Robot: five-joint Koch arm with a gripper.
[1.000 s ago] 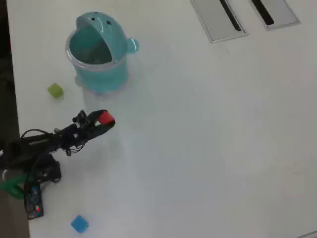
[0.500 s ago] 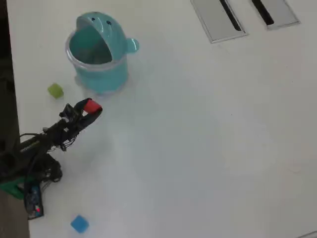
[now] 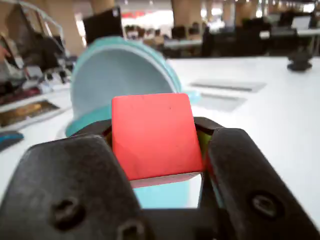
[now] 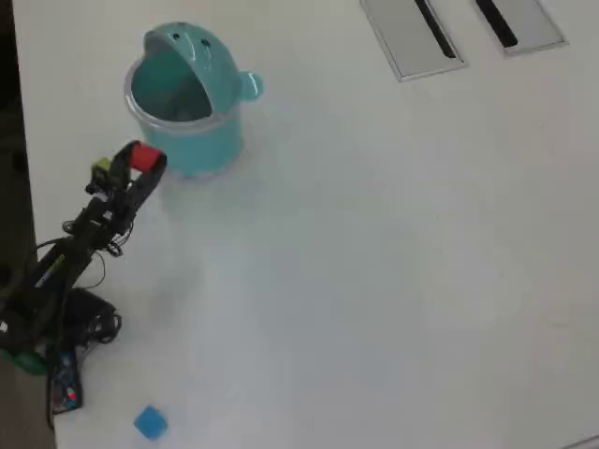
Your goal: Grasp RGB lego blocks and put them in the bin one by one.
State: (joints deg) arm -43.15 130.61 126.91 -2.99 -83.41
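Red block (image 3: 151, 135) is pinched tight in the jaws of the gripper (image 4: 140, 161), up in the air just beside the teal bin (image 4: 187, 140), not over it yet. Bin looks empty, so 0 blocks in so far. Yellow-green block (image 4: 100, 167) peeks out by the arm & blue block (image 4: 150, 422) sits far off on the worktop (image 4: 393, 262).

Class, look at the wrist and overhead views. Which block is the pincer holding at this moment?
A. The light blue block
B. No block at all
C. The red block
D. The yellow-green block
C. The wrist view shows the red block clamped between the jaws of the pincer, with the bin just behind it, while the light blue block lies apart on the table in the overhead view.
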